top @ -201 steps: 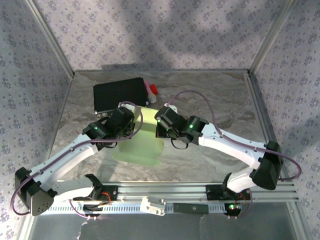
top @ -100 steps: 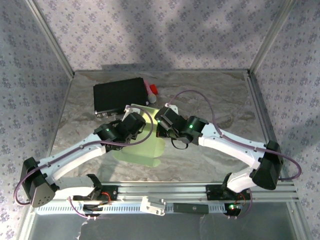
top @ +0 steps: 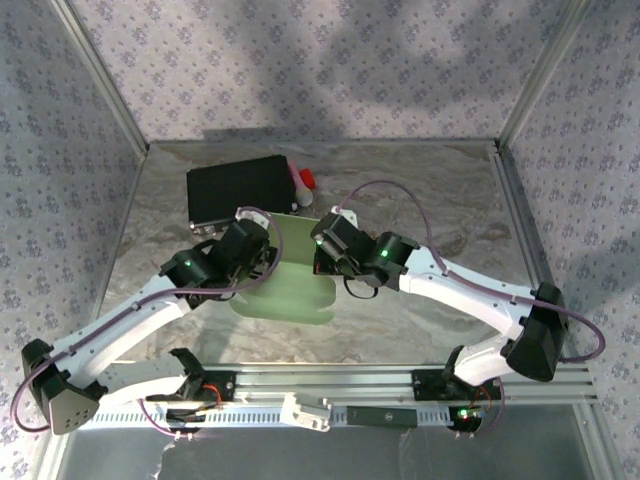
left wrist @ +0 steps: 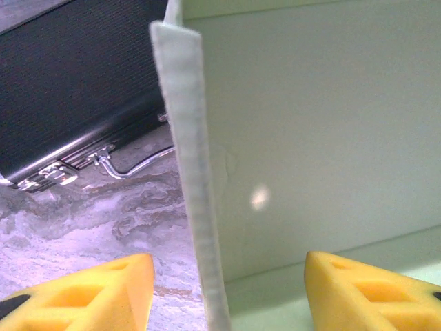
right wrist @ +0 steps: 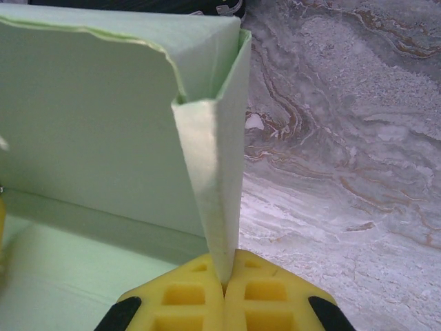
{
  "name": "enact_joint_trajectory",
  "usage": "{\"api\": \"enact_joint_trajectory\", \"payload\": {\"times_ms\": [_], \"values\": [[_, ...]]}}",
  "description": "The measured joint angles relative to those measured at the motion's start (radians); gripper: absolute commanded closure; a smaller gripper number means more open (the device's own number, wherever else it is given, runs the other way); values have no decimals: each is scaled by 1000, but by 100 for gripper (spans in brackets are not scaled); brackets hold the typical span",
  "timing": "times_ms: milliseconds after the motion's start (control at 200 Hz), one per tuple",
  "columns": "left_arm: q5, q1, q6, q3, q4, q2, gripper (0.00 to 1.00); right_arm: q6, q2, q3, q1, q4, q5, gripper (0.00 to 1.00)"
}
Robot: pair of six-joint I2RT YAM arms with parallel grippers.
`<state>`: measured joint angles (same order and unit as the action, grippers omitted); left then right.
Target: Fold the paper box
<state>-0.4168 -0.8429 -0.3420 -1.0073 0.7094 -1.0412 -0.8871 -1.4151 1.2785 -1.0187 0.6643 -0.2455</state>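
Observation:
The paper box (top: 292,288) is pale green card, half raised, held in the air over mid-table between both grippers. In the left wrist view its upright left wall edge (left wrist: 189,172) stands between the yellow fingers (left wrist: 89,293) of my left gripper (left wrist: 229,284), which is open and touches neither side of it. My left gripper (top: 266,264) sits at the box's left side. My right gripper (right wrist: 224,279) is shut on the folded right wall (right wrist: 210,179) of the box (right wrist: 89,117), pinching it upright. The same gripper (top: 322,264) is at the box's right side.
A flat black case (top: 240,190) with metal latches (left wrist: 48,176) lies just behind the box at the back left. A small red and white item (top: 303,183) rests beside the case. Marbled tabletop stretches to the right, bounded by the metal frame (top: 520,230).
My left gripper has gone from shut to open, letting go of the box's left wall, and has drawn back a little to the left. The right gripper stays shut on its wall.

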Motion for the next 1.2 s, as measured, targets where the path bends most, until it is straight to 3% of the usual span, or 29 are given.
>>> {"api": "enact_joint_trajectory", "payload": {"times_ms": [435, 630, 780, 869, 984, 1199], "values": [[43, 40, -43, -26, 37, 130, 41, -9, 2, -14, 29, -8, 17, 100], [-3, 22, -209, -124, 93, 171, 48, -93, 23, -131, 140, -91, 99, 100], [-133, -113, -424, -152, 164, 185, 51, -262, 28, -307, 298, -215, 217, 100], [-201, -186, -538, -174, 193, 151, 48, -392, 27, -388, 358, -255, 266, 100], [-263, -259, -656, -220, 215, 52, 42, -562, 28, -407, 367, -253, 289, 100], [-289, -311, -785, -326, 215, -244, 29, -828, 31, -427, 365, -236, 314, 100]]}}
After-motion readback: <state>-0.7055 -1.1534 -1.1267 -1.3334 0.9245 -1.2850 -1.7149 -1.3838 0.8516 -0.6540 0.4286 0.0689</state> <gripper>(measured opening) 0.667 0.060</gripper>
